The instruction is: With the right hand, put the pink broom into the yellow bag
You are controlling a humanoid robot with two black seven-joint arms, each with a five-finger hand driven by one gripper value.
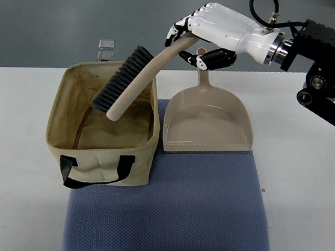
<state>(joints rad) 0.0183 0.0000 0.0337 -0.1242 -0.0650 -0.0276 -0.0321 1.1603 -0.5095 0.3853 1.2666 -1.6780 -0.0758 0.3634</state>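
My right hand (192, 40) is shut on the handle of the pink broom (137, 83), holding it slanted down to the left. The broom's head with dark grey bristles (119, 79) hangs over the open mouth of the yellow bag (100, 157), with the tip of the head just above or inside the opening. The bag stands upright on the left part of the blue mat (200, 208), and its black strap handle hangs over the near wall. The right arm comes in from the upper right. No left arm shows.
A pink dustpan (207, 121) lies flat on the mat, right of the bag and under my hand. The white table (315, 154) extends around the mat. A small clear object (106, 47) sits behind the bag at the table's far edge.
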